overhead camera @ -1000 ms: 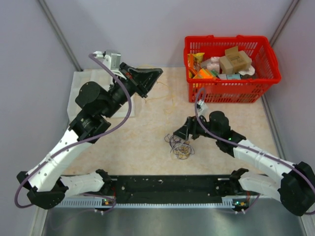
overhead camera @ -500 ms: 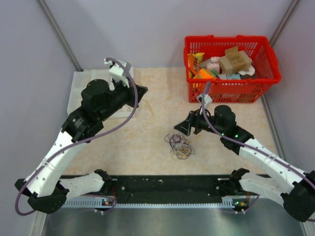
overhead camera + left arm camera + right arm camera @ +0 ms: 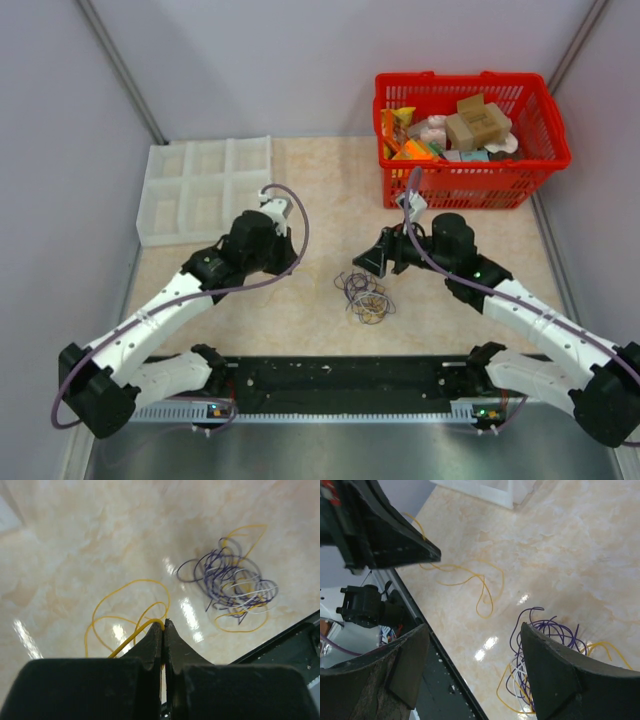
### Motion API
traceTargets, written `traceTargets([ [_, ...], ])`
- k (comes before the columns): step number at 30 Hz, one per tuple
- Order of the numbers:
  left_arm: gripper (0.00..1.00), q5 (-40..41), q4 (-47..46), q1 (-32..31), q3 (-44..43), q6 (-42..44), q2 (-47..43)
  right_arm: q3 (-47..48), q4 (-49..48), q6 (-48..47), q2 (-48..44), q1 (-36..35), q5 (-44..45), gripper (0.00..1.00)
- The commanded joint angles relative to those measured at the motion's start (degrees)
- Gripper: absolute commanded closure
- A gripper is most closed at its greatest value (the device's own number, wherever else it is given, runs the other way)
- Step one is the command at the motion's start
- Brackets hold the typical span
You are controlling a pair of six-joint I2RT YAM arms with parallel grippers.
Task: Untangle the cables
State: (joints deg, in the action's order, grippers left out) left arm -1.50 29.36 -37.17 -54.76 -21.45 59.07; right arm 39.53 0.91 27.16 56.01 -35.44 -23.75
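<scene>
The cables [image 3: 232, 577] form a loose knot of purple, white and yellow strands, lying below the right gripper [image 3: 474, 630] (spread wide). The left gripper [image 3: 163, 625] pinches one looping yellow strand [image 3: 131, 586], apart from the knot. The tabletop [image 3: 75, 545] is glossy beige marble.

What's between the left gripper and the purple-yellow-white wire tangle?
Just the loose yellow wire pinched in the left gripper, looping over bare beige marbled tabletop and stopping short of the tangle. Right wrist view shows it.

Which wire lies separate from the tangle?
The single yellow wire pinched in the left gripper; it loops alone, apart from the purple, white and yellow tangle.
</scene>
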Motion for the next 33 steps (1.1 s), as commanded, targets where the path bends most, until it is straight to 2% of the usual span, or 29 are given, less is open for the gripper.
traceTargets([
  [1,1.0,3.49,-4.77,0.08,5.8,-8.24,1.22,1.17,-1.26,-0.79,1.12,0.11,-1.04,0.27],
  [7,1.0,6.85,-3.44,0.08,10.72,-10.45,1.49,0.55,-1.08,-0.88,1.38,0.11,-1.04,0.27],
  [8,0.96,7.64,-2.65,0.08,11.25,-10.8,1.49,0.55,-1.08,-0.88,1.65,0.11,-1.12,0.27],
  [15,0.5,7.13,-0.8,0.08,15.29,-13.27,1.4,0.02,-0.99,-0.96,3.4,0.11,-1.12,0.27],
  [16,0.38,6.17,-1.24,0.08,15.73,-12.57,1.66,0.02,-0.99,-0.88,3.49,0.11,-1.21,0.27],
  [18,0.3,6.77,-1.33,-0.36,16.18,-12.56,2.98,-0.15,-1.08,-0.96,3.67,0.11,-1.39,0.27],
  [27,0.2,13.26,-1.07,-6.77,11.88,-10.1,16.15,-0.85,-0.99,-1.14,2.18,0.11,0.01,0.28],
  [31,0.19,16.61,-1.15,-8.27,11.17,-9.05,21.52,-1.47,-0.99,-1.23,1.12,0.11,0.63,0.28],
  [33,0.23,16.18,-0.54,-8.45,9.94,-8.52,22.58,-1.56,-0.99,-1.14,0.94,0.11,0.63,0.28],
])
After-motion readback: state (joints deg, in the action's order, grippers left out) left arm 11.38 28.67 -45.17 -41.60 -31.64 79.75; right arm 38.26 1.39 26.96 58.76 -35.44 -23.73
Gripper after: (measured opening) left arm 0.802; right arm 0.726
